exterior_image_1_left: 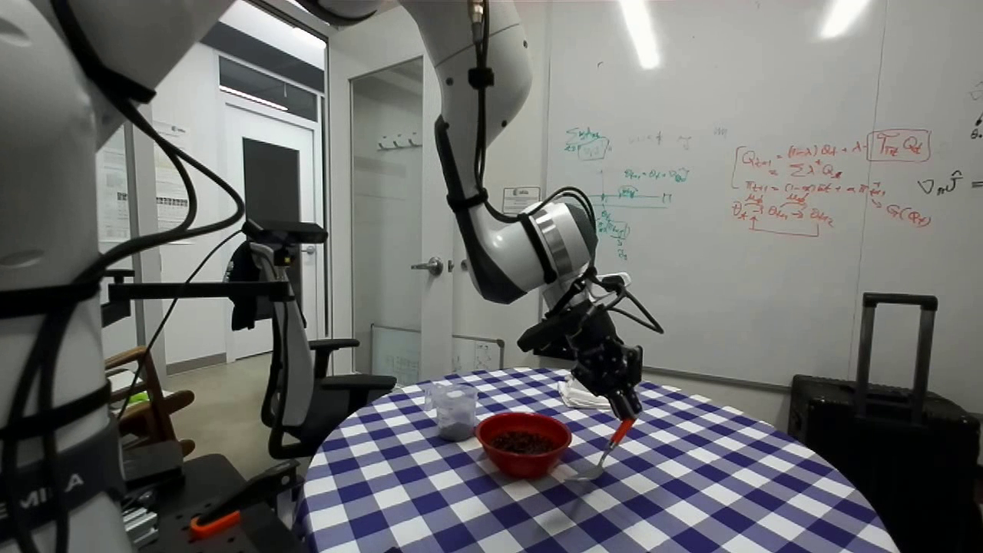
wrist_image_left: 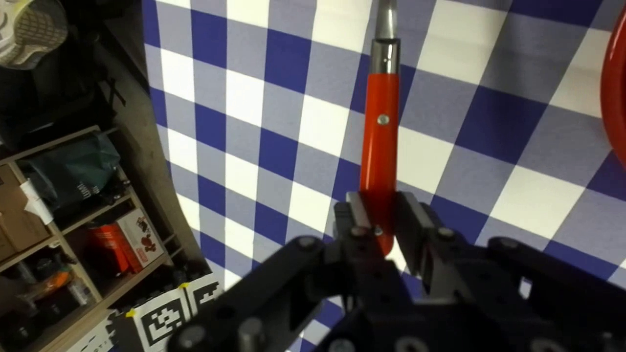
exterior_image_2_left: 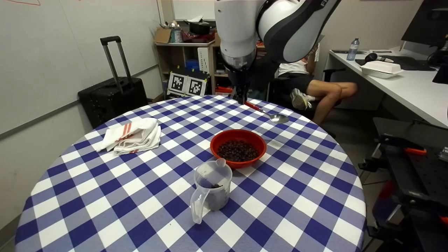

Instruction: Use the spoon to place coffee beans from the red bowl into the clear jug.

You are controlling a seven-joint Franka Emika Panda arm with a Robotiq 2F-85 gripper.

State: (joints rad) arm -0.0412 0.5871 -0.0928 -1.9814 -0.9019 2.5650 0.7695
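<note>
Wrist view: pincer clenched on spoon over blue/wht chk tblcloth, shelving beyond

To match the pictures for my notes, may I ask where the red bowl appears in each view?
In an exterior view: red bowl, low, just right of centre.
In an exterior view: red bowl, slightly below and right of centre.
Wrist view: red bowl, upper half, mostly cut off by the right edge.
Shared landmark: the spoon, visible in all three.
</note>
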